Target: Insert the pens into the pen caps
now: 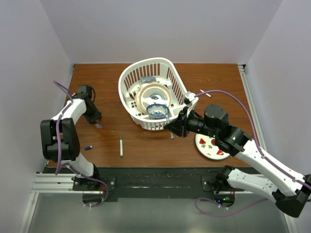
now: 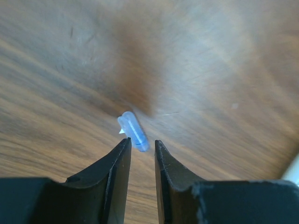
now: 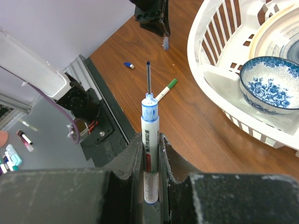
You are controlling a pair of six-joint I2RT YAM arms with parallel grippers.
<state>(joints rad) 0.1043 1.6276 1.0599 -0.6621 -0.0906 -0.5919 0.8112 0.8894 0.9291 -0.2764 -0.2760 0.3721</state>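
Note:
My right gripper [image 3: 150, 137] is shut on a white-barrelled pen [image 3: 149, 121]. Its blue collar and thin bare tip point out past the fingers toward the left arm. In the top view this gripper [image 1: 174, 130] hovers just in front of the basket. My left gripper [image 2: 142, 142] stands low over the wood, jaws slightly apart. A pale bluish pen cap [image 2: 133, 131] lies at its fingertips, narrower than the gap and not clamped. From above that cap [image 1: 99, 126] sits just below the left gripper [image 1: 96, 120]. A pen with a green cap on it [image 1: 121, 144] and a loose blue cap [image 1: 88, 147] lie on the table.
A white slotted basket [image 1: 172, 73] stands mid-table, holding a plate and a blue-patterned bowl [image 1: 158, 110]. A white plate with red pieces [image 1: 211, 145] sits under the right arm. The table's black front rail [image 1: 155, 177] runs along the near edge.

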